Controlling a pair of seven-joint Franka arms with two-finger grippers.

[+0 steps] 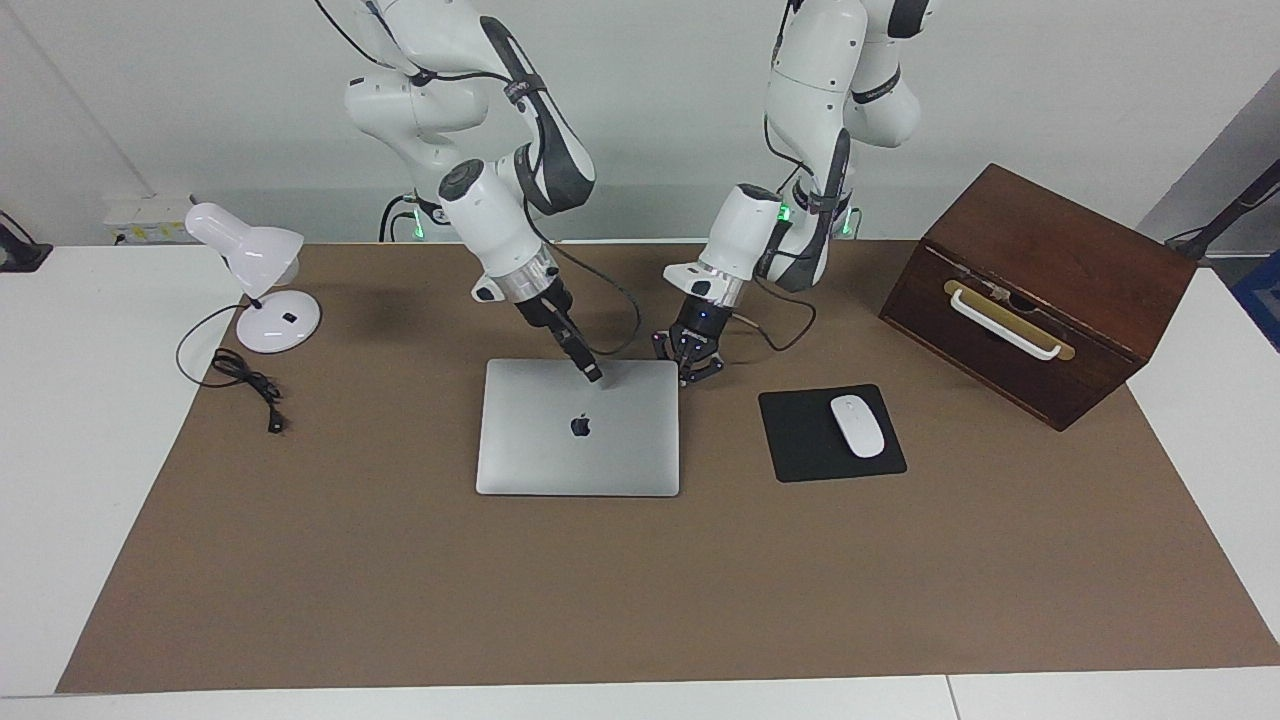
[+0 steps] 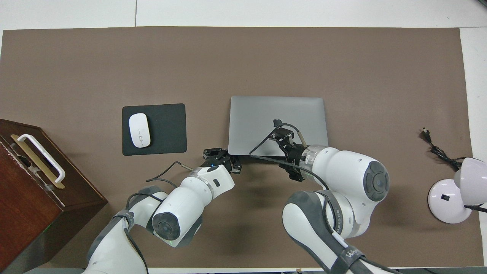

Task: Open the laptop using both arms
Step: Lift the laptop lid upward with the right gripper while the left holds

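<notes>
The silver-grey laptop point(image 1: 560, 460) lies shut and flat on the brown mat, its dark apple logo point(image 1: 580, 426) facing up; it also shows in the overhead view point(image 2: 266, 110). My right gripper point(image 1: 592, 374) is open and points steeply down. Its tip is at the lid close to the edge nearer to the robots; I cannot tell whether it touches. In the overhead view the right gripper point(image 2: 283, 134) covers that part of the lid. My left gripper point(image 1: 692, 366) is shut and low beside the laptop's corner nearer to the robots, at the left arm's end; it also shows in the overhead view point(image 2: 220, 155).
A black mouse pad point(image 1: 800, 440) with a white mouse point(image 1: 857, 425) lies beside the laptop toward the left arm's end. A dark wooden box point(image 1: 1040, 290) with a white handle stands past it. A white desk lamp point(image 1: 262, 290) and its black cable point(image 1: 250, 385) are at the right arm's end.
</notes>
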